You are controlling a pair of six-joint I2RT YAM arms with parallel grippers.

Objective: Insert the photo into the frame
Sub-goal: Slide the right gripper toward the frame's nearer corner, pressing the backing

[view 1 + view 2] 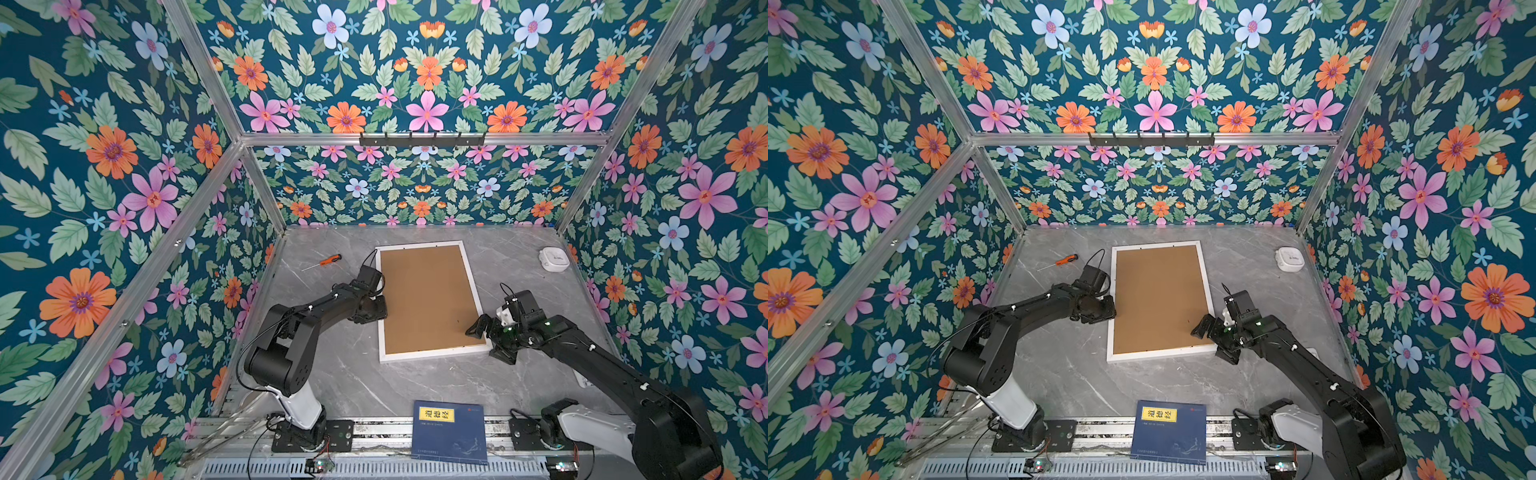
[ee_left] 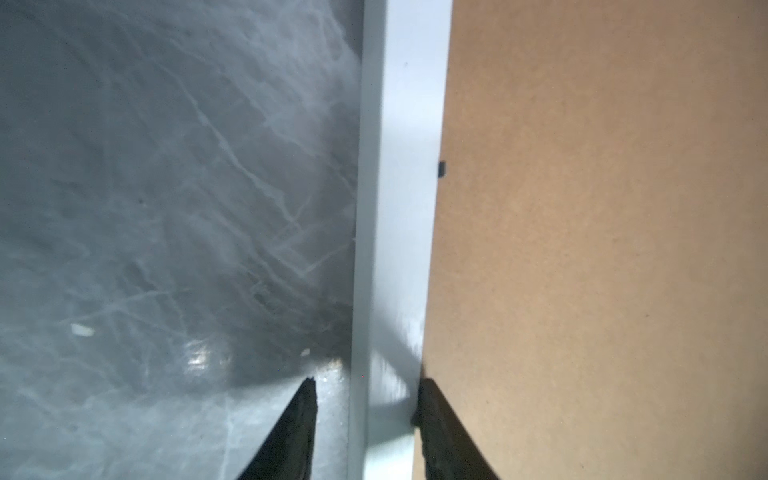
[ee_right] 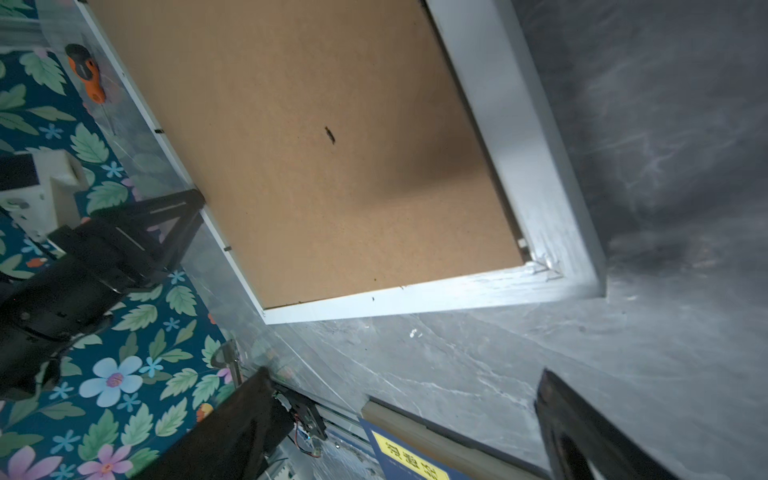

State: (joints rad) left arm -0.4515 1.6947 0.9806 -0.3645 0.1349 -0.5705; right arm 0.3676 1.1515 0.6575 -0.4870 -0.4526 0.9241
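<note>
The frame (image 1: 432,353) lies flat at the centre of the grey marble table (image 1: 415,386), long side running from 12 to 6 o'clock. A plain brown backing board (image 1: 428,295) fills its opening, facing up. At the frame's 9 o'clock rail sits the left end effector (image 2: 365,378). The left wrist view shows its fingers apart and straddling that rail, one over the table outside and clear of the rail, the other at the rail's inner edge on the board. Its arm rises from a base at 7 o'clock, elbow folded high, forearm reaching toward 2 o'clock with the wrist bent down. The right end effector (image 1: 488,343) hovers at the frame's 5 o'clock corner, fingers spread wide with nothing between them, one above the board and one beyond the corner over bare table. Its arm stretches long and low from a base at 5 o'clock toward 10 o'clock. Farther out, an orange-handled screwdriver (image 1: 328,261) lies at 10 o'clock, a small white device (image 1: 555,259) at 2 o'clock, and a dark blue book (image 1: 451,436) at 6 o'clock on the near edge.
</note>
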